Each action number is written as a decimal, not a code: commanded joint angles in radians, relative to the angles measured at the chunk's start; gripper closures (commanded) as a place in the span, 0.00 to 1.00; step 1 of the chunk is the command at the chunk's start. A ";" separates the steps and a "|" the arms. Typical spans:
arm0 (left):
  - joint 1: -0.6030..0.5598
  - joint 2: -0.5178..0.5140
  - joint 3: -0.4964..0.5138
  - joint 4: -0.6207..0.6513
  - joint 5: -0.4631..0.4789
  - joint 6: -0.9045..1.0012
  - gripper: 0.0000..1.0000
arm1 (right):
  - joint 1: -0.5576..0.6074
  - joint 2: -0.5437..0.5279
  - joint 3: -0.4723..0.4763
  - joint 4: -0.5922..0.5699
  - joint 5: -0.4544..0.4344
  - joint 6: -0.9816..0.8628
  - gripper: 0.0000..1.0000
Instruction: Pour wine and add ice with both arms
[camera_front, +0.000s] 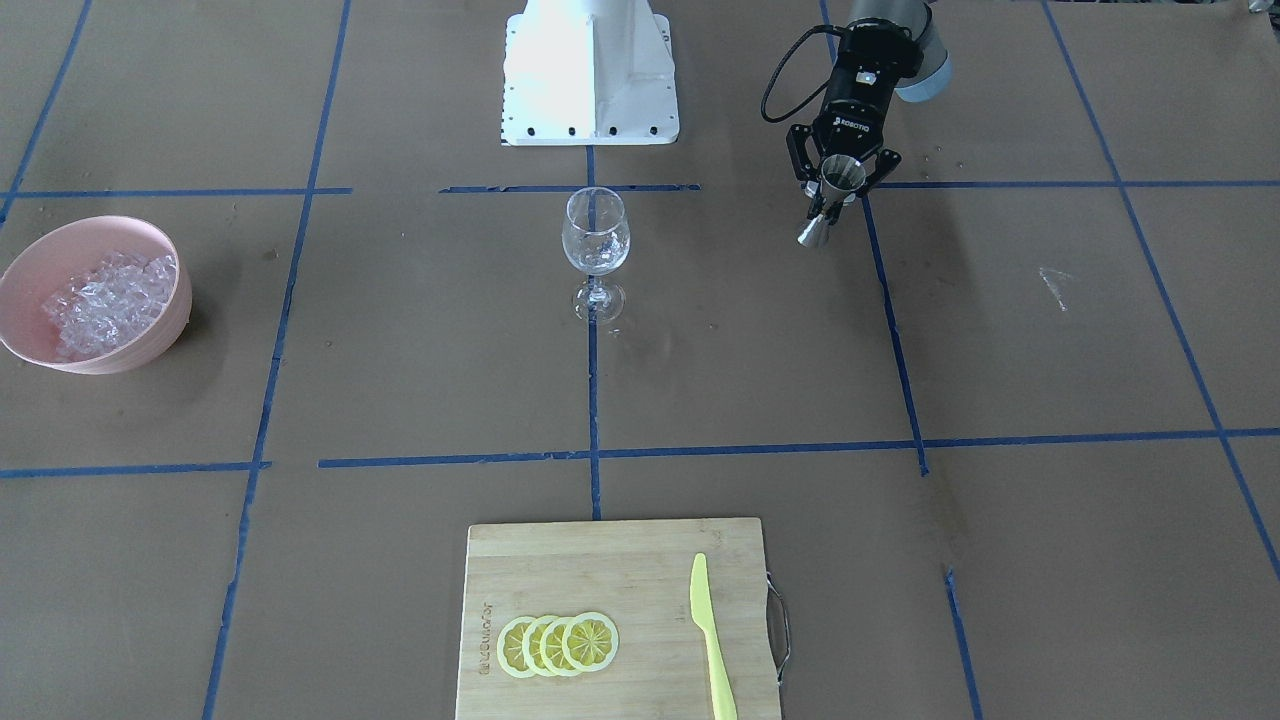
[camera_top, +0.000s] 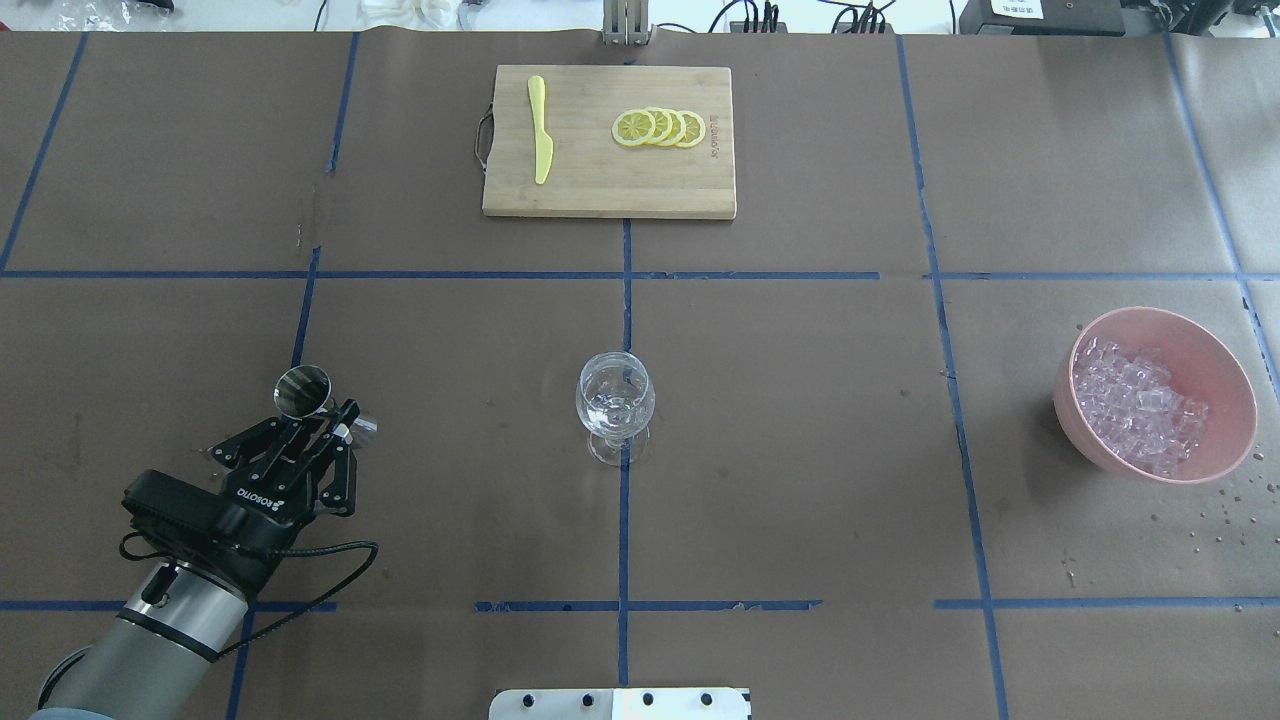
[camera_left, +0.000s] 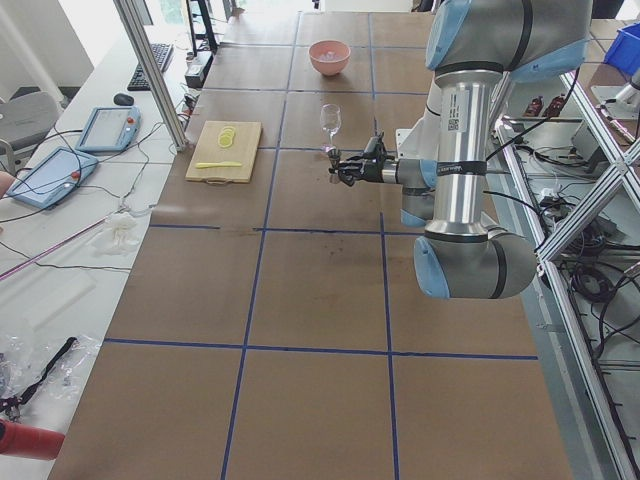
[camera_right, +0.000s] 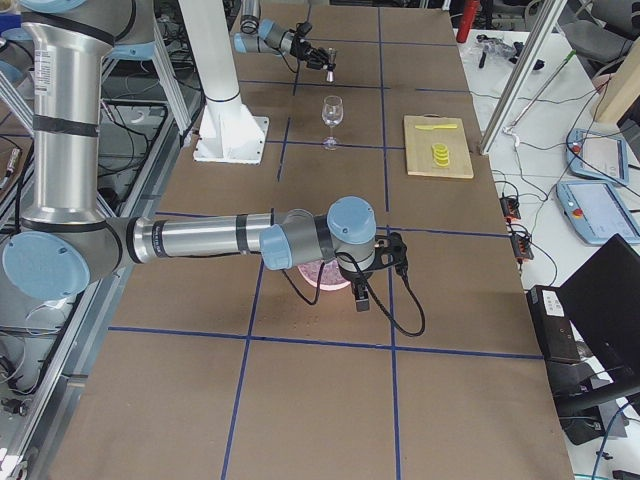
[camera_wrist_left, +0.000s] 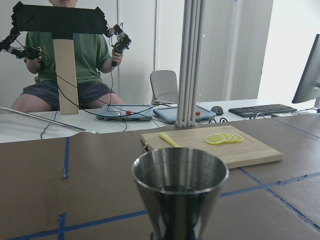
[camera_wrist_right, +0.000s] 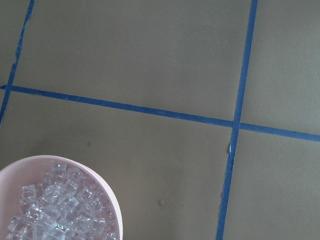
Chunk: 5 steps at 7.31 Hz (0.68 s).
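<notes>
L pincer (camera_top: 335, 418) is clamped on the waist of a steel jigger (camera_top: 303, 392), held about upright above the counter (camera_top: 800, 450) and well apart from the wine glass (camera_top: 614, 398) at centre. The wrist cam shows a dark inside; can't tell how full it is. Ice (camera_top: 1135, 400) sits heaped in the pink bowl (camera_top: 1205, 348) on the robot's right. R pincer (camera_right: 361, 296) hangs over the bowl in the side view only, but it's wide apart. Risks, imo: a fast swing or early tilt slops the jigger before it reaches the rim. The stemmed glass is top-heavy, so a nudge from jigger or fingers tips it. Wet, glassy chunks may slip a two-finger grip and drop on the counter, or chip the glass if let go too high.
</notes>
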 joint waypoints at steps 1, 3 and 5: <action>-0.001 -0.016 -0.001 0.007 -0.001 0.006 1.00 | 0.000 0.000 0.001 0.000 0.000 0.000 0.00; -0.006 -0.068 -0.001 0.045 -0.001 0.085 1.00 | -0.002 0.000 0.004 0.002 0.000 0.000 0.00; -0.033 -0.151 -0.002 0.141 -0.040 0.139 1.00 | -0.002 0.000 0.006 0.003 0.000 0.000 0.00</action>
